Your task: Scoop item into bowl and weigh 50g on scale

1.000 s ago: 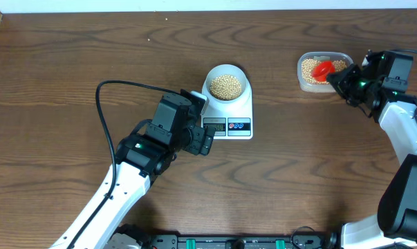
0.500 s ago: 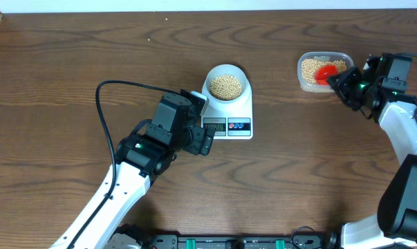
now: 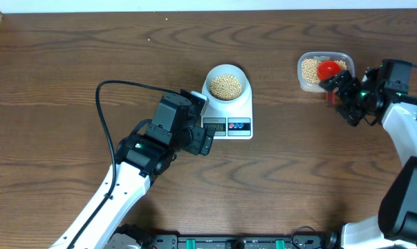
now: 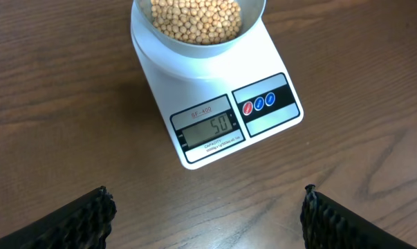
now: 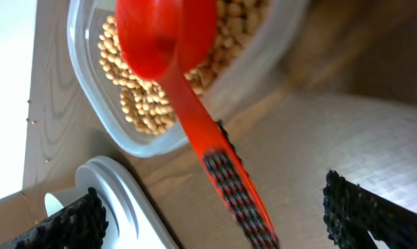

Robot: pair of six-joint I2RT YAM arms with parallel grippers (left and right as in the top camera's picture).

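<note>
Right fingers spread, red scoop seemingly loose | left fingers spread (arm angled toward scale)

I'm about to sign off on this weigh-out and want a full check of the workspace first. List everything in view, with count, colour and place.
table: one, dark brown wood, under everything
scale: one, white, mid-table, display shows 50
bowl: one, pale blue-white, on the scale's back half
tub: one, clear plastic, far right of the table
beans: many, tan-yellow, some in the bowl, the rest in the tub
scoop: one, red, head in the tub on the beans, handle out over the rim
cable: one, black, looping off the left arm
left gripper: one, black, open and empty, at the scale's front
right gripper: one, black, open, fingers either side of the scoop handle, not gripping
</note>
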